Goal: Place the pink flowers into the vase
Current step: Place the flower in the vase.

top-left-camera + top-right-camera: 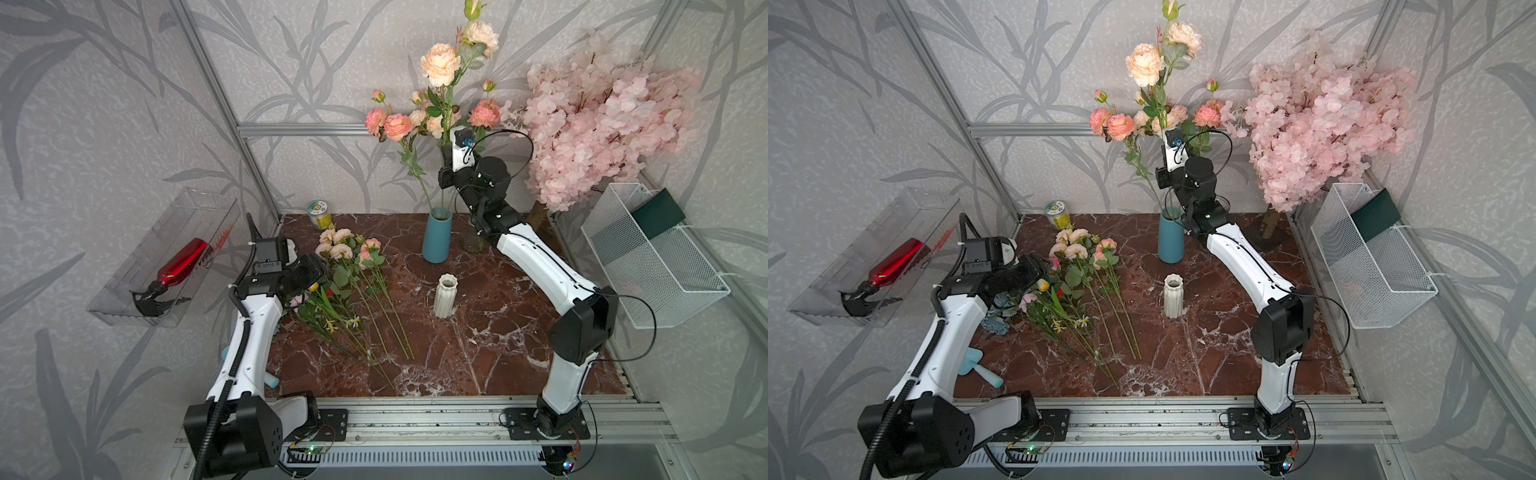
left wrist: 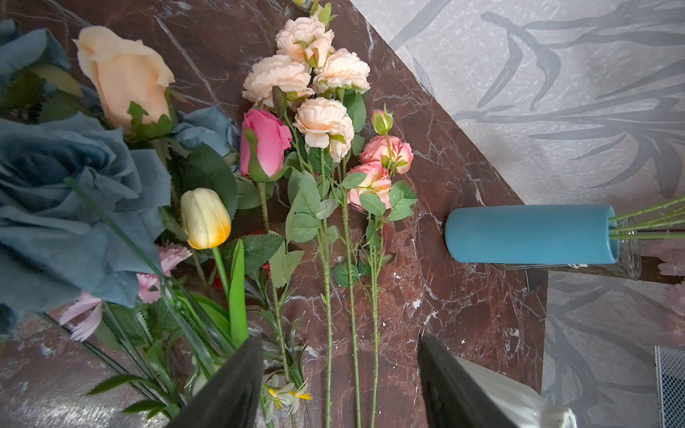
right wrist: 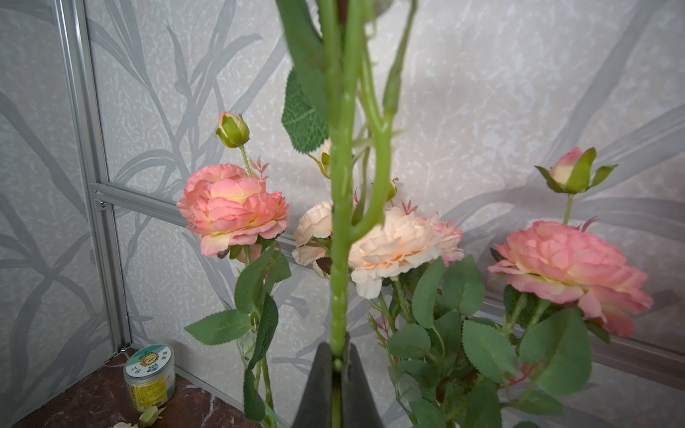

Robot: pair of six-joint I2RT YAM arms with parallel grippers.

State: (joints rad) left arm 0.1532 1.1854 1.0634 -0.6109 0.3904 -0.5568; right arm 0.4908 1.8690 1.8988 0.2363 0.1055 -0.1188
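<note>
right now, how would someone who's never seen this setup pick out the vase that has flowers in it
Start at the dark red marble table and look to the middle of its back edge, by the wall. There stands the blue vase, a plain smooth cylinder. Unlike the empty white ribbed vase nearer the table's centre, it has tall pink flowers standing in it.
</note>
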